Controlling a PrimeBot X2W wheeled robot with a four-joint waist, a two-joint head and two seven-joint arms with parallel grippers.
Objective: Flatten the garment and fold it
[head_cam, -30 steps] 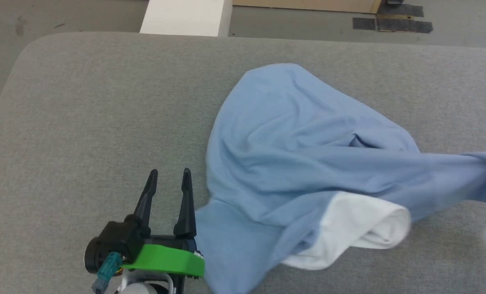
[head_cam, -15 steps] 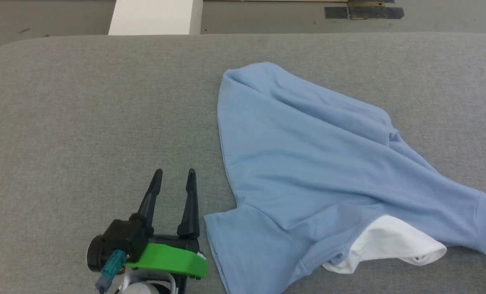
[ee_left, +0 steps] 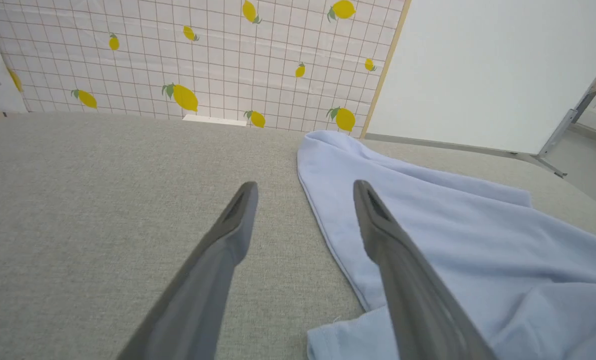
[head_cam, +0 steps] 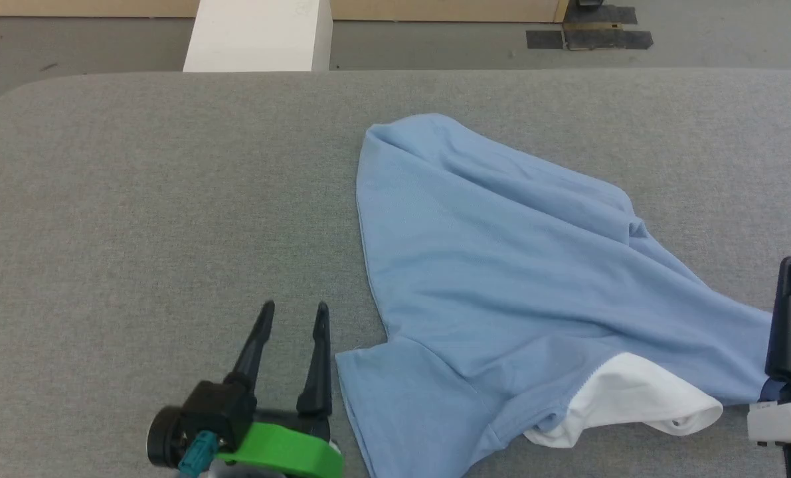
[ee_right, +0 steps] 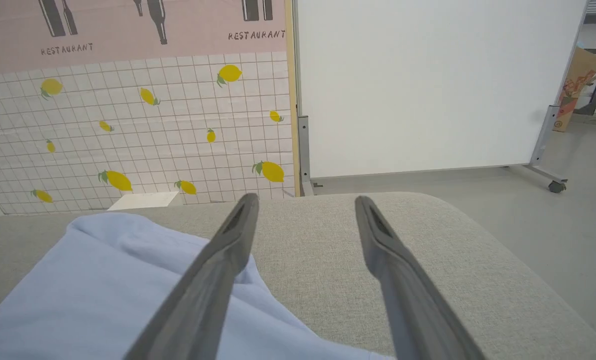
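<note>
Progress: early. The light blue short-sleeved cotton T-shirt (head_cam: 501, 279) lies on the grey fabric-covered table (head_cam: 136, 199), right of centre in the head view, spread only in part. It's a lopsided wedge w/ soft ridges across the far side & a bunched tuck near its right shoulder area. No fold made yet. A plain white part of the shirt pokes out at the near edge, so that prob. has to be smoothed out too. Left to do: pull it flat & square, then all the folds.

Hands: left hand (head_cam: 294, 307) sits open just beside the shirt's near-left sleeve (head_cam: 402, 405), fingers pointing away from the robot, nothing btw them. Right hand (ee_right: 305, 200) is also spread wide & empty; in the right wrist view its left finger crosses over blue cloth, but contact I can't tell.

Orientation: long axis runs diagonally, from a rounded tip at far centre down to a narrow tail at the near right, by the right hand. One sleeve points toward the robot at near left. No chest lettering shows, so prob. back side up or print hidden. Which end is the collar vs the hem I can't tell.
</note>
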